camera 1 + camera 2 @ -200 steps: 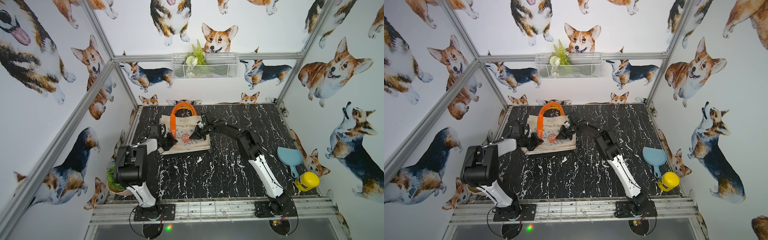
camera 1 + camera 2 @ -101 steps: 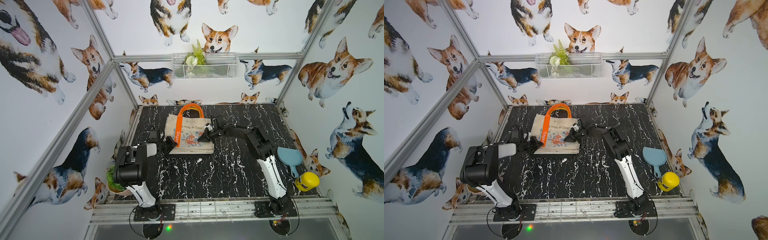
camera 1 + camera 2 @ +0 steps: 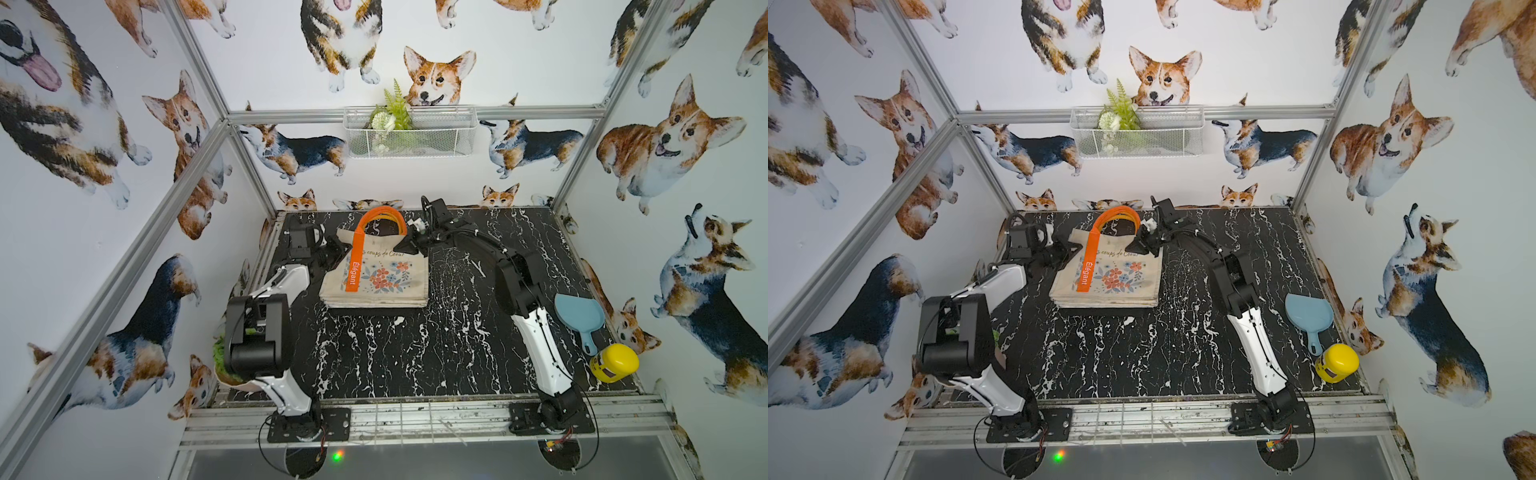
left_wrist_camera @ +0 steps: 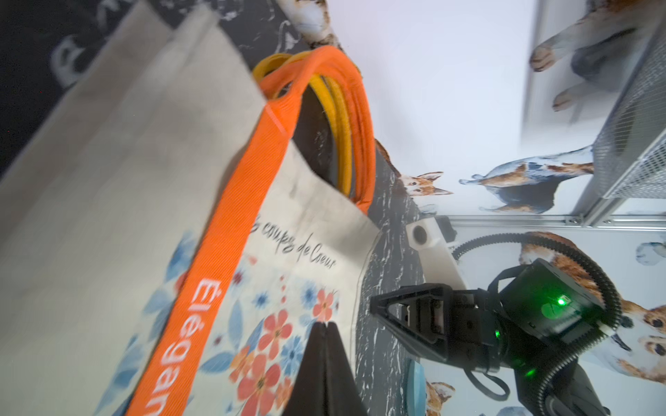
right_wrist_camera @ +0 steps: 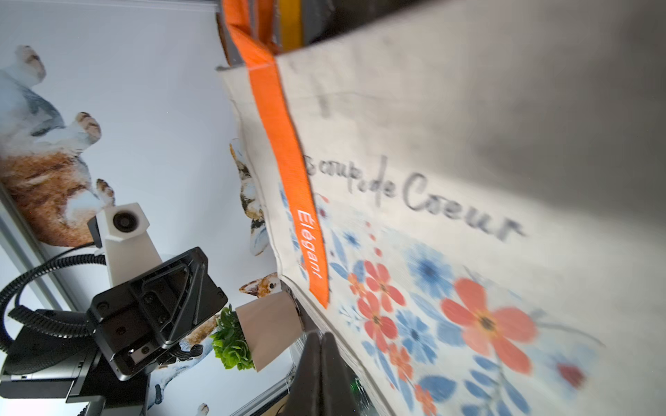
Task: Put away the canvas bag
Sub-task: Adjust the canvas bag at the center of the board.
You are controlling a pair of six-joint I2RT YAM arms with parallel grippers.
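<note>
Left gripper [image 3: 338, 247], jaws pressed together, is empty above the left part of the canvas bag [image 3: 386, 278], which sits mid-table toward the far wall. Its orange strap [image 3: 353, 266] reads "Élégant" and the script [image 3: 384, 253] "coups de Coeur". Right gripper [image 3: 409, 246] is empty above the right part the same way.

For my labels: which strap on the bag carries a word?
The orange strap, running down the bag front, reads Élégant; the yellow loops at the top are plain.
</note>
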